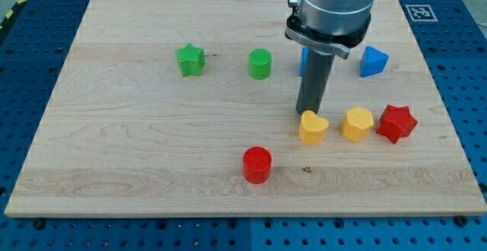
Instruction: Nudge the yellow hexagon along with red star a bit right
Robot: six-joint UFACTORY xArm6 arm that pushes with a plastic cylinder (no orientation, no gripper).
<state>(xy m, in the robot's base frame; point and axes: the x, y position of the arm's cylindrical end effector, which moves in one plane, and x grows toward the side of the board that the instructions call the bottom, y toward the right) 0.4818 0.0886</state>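
Our tip [307, 114] at the yellow heart [313, 127], left of the yellow hexagon [357, 124].

We carry no gripper — only a rod, so nothing opens or closes. Toward the tabletop [114, 167]'s right edge, heart, hexagon and red star [397, 123] sit in a row, hexagon and star nearly touching. A green star [190, 59], green cylinder [260, 64] and blue block [373, 61] lie nearer the far edge — a red cylinder [256, 164] nearer the near edge.

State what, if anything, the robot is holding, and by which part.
Nothing is held. My tip only pushes; it stands at the top edge of the yellow heart.
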